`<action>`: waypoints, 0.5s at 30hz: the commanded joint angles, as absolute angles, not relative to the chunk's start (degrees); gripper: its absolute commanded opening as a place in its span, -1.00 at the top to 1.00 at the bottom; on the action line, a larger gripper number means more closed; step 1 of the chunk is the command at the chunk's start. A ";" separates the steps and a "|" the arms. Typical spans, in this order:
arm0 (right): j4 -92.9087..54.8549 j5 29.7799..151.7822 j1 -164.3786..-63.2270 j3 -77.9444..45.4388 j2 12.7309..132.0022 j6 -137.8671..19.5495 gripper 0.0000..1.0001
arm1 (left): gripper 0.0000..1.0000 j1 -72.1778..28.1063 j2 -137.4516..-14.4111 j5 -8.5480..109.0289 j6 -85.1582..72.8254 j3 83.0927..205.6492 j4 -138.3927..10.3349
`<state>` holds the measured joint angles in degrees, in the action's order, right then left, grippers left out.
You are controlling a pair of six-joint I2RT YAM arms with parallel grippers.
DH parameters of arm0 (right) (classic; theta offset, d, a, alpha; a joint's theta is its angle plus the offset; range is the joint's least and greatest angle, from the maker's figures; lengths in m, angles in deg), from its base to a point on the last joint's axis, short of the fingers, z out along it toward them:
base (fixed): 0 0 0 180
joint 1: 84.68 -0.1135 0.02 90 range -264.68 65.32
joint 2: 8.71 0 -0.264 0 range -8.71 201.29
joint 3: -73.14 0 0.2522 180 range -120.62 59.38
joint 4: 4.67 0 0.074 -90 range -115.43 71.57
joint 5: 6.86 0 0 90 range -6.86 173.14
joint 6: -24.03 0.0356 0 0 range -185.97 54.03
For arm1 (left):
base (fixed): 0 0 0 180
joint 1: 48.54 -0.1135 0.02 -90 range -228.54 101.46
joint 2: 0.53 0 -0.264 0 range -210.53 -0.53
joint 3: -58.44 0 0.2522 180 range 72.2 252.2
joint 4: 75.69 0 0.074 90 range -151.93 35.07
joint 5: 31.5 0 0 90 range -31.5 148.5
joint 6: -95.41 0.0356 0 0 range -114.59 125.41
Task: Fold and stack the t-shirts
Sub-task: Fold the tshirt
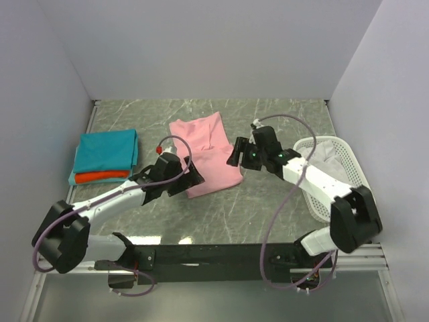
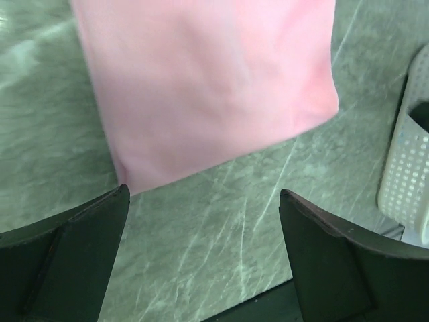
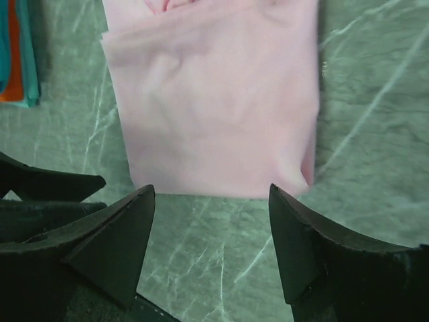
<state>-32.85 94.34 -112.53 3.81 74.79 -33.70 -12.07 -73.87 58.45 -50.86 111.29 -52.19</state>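
Wide open and holding nothing, our black two-finger left pincer [image 1: 193, 178] hangs low over the table, its jaws spread just short of the near left corner of the pink shirt. In its own wrist view the left pincer [image 2: 204, 196] frames bare stone with the shirt's edge just beyond the fingertips. Our black two-finger right pincer [image 1: 234, 153] is less widely spread and empty. It sits at the shirt's right side, and in its wrist view the right pincer [image 3: 211, 192] faces a folded edge of the cloth.

We see the grey-green marbled table top [image 1: 268, 194] carrying everything.

On it, in the middle and between our two arms, lies the soft light pink cotton t-shirt [image 1: 204, 153]. It is folded into a flat, roughly rectangular packet, with an upper part angled away at the far end. Its surface is smooth, with only faint soft creases [image 2: 208, 87], and layered edges show at one end [image 3: 214, 114].

At the right stands the white perforated plastic basket [image 1: 350, 168], with crumpled white cloth [image 1: 327, 154] inside it.

At the far left, well apart from the pink shirt, the folded teal cotton t-shirt [image 1: 106, 149] lies on top of the orange-red cotton t-shirt [image 1: 100, 176], which shows as a strip along the near edge.
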 commanded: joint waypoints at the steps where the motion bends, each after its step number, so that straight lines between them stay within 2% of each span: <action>1: -36.80 87.02 -112.28 8.21 70.13 -31.96 -0.51 | -0.99 -11.97 -70.93 63.33 -53.55 108.86 -48.92; 9: -34.60 87.18 -112.18 11.13 71.09 -30.03 -0.51 | -0.63 -11.97 -73.81 62.37 -54.09 106.65 -50.93; 12: -34.16 87.36 -112.19 11.39 72.58 -29.85 -0.50 | -0.34 -11.97 -75.84 61.75 -54.61 106.04 -52.43; 15: -34.08 87.36 -112.01 11.22 73.64 -29.94 -0.50 | -0.17 -12.06 -77.77 61.93 -54.70 105.60 -53.40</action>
